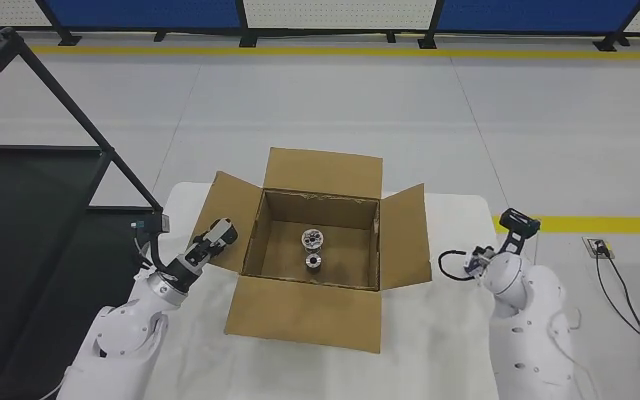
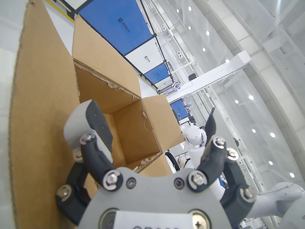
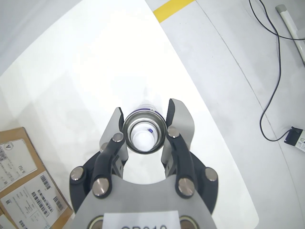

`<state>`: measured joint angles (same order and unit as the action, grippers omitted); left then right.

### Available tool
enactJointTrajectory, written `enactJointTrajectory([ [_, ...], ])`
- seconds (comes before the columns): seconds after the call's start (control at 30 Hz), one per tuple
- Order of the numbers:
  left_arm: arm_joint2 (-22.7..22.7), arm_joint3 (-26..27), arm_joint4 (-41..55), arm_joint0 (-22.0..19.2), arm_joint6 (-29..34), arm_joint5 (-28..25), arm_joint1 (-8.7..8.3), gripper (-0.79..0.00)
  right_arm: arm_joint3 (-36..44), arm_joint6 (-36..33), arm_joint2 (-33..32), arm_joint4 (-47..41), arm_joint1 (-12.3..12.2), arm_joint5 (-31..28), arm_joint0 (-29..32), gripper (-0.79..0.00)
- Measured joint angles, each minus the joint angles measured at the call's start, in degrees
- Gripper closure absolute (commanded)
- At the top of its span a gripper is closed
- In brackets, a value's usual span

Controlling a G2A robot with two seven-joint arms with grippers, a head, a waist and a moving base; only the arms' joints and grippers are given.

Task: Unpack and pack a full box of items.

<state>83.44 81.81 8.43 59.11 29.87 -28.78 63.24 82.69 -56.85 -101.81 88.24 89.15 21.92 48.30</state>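
Holding the right claw clamped around the top of an upright spray can, I had it over the white worktop, out beside the right flap of the cardboard box. Whether its base touched the surface I couldn't tell. I judged this an unpacking step: gripped upright, the can would stand on its own once released. The box sat mid-worktop with all four flaps folded out, which left the opening free for reaching in. Inside, near the middle, stood one metal part and a second one just beside it. My left claw hung at the left flap with its fingers apart, probably placed for the next pick.
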Motion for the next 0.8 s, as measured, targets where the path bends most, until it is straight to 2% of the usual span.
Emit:
enactJointTrajectory([
  [0.47, 0.1, -0.6, 0.7, -0.4, 0.2, -0.7, 0.0, -0.785, 24.0, 7.0, 7.2, -10.6, 1.1, 2.7, 8.5, 0.0],
  [0.67, 0.9, -0.8, 1.4, 0.4, 0.0, -1.6, -0.1, -0.785, 30.7, 13.0, 13.2, -12.4, 1.8, 6.2, 9.5, 0.0],
  [0.8, 1.6, -0.8, 1.8, 1.1, -0.3, -2.0, -0.18, -0.785, 33.8, 14.8, 17.2, -14.6, 2.1, 4.5, 10.1, 0.0],
])
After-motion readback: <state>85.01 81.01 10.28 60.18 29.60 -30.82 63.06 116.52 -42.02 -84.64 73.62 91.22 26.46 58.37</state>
